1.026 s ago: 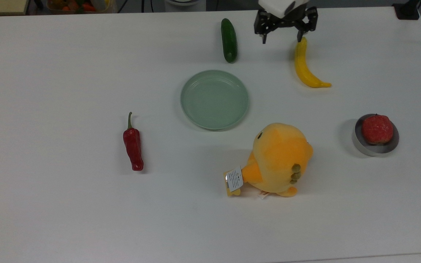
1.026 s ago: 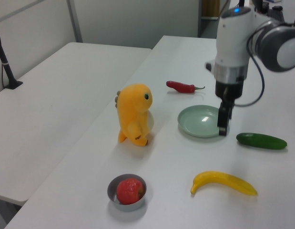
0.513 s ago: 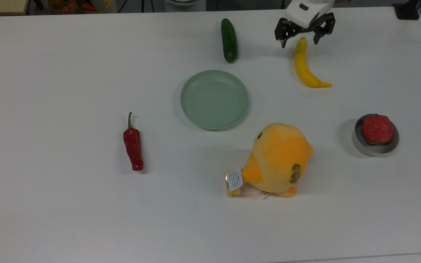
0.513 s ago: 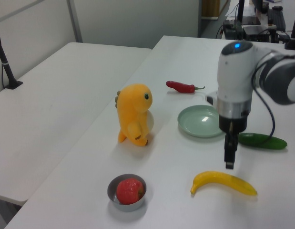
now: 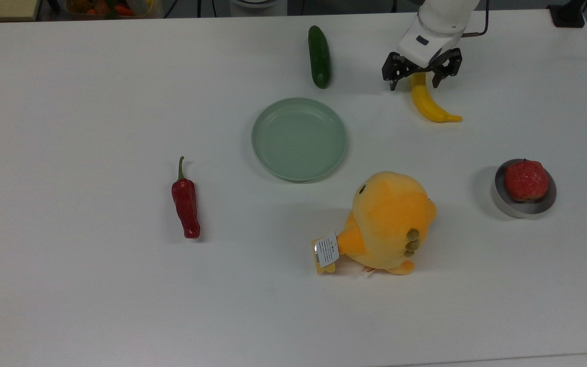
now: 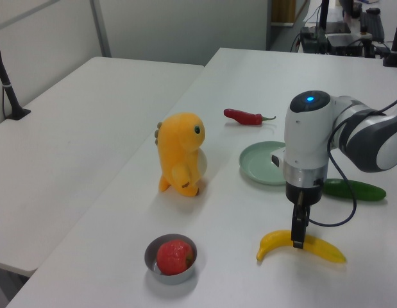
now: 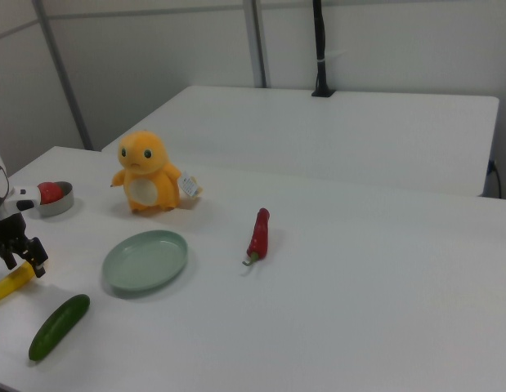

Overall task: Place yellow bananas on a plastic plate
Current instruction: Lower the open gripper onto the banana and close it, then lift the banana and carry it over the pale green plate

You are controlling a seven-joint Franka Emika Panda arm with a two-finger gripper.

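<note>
- Foreground: the plush chick stands on the desk.
- Middle: the mint-green plate lies empty.
- Beyond: open fingers of the gripper straddle the banana; likely light, smooth, best held mid-curve.

The print on the plush chick's tag is unreadable.

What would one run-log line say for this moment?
phase: reaching | fingers: open, astride curved yellow banana | banana: on white table | round mint-green plastic plate: empty
</note>
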